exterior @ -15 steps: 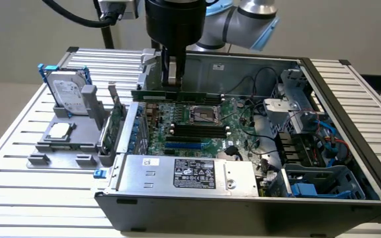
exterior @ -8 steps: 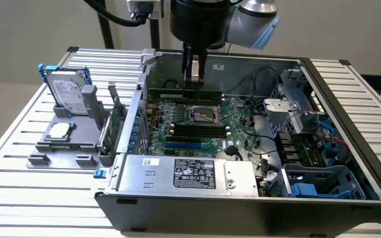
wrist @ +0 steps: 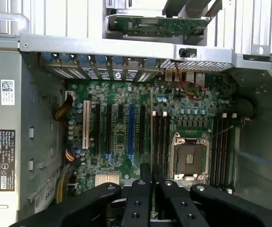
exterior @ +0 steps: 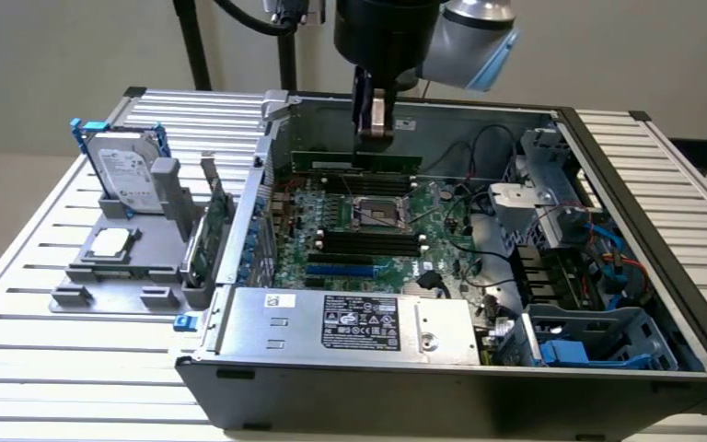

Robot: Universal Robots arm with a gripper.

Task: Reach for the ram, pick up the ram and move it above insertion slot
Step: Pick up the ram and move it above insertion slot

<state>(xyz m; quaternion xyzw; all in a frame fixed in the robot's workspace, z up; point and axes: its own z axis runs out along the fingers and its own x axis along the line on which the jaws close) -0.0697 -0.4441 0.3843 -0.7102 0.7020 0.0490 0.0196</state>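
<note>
A: What is seen in the exterior view?
B: The ram (exterior: 356, 164) is held level above the motherboard (exterior: 366, 230) inside the open computer case (exterior: 452, 368), the gripper (exterior: 376, 132) being clamped on its top edge.
A: And in the wrist view?
B: The gripper (wrist: 152, 182) jaws are seen closed on the ram (wrist: 152, 137), edge-on, above the memory slots (wrist: 161, 137) beside the CPU socket (wrist: 189, 158).
</note>
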